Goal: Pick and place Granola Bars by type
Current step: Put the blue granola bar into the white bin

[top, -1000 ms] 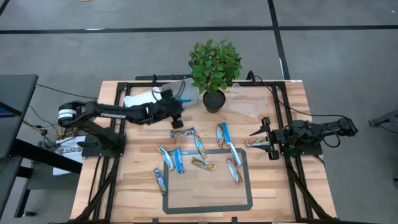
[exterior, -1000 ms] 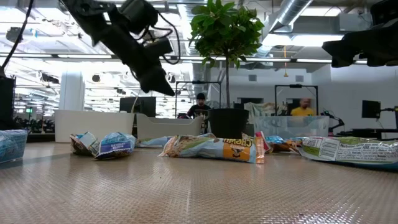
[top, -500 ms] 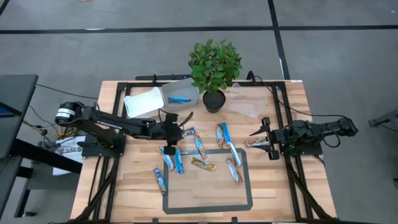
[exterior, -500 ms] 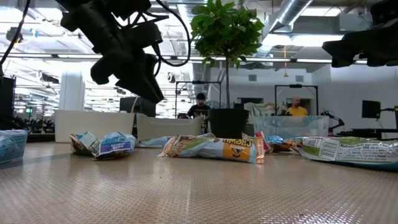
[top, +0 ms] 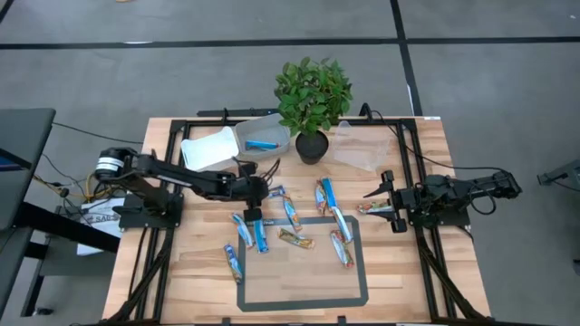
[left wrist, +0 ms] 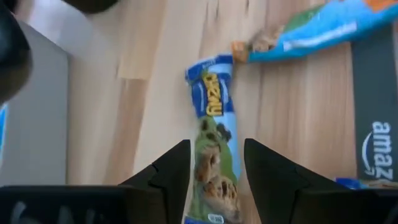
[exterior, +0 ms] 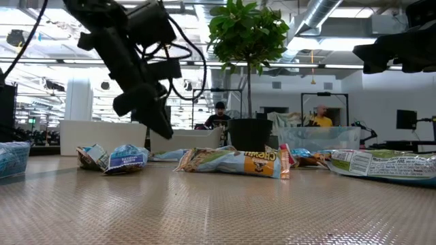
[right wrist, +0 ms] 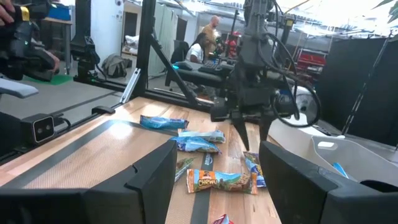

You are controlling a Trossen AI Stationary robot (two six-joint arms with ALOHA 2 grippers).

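Left claw (top: 255,205) open and empty, low over the wooden surface (top: 199,254), a blue bar (left wrist: 214,158) lying flat right between its fingers (left wrist: 168,171) — right claw (top: 382,201) open, waiting at the right edge.

A lab or workshop: exposed ceiling ducts (exterior: 327,13), black metal frames (right wrist: 149,56) and seated people (exterior: 219,116) behind the wooden table (top: 199,290).

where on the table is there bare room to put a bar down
Bare wood lies inside the lower part of the black tape frame, below the bars, and along the table's lower right corner. It is crowded mid-table, where the granola bars cluster under the left pincer, open over a blue bar.
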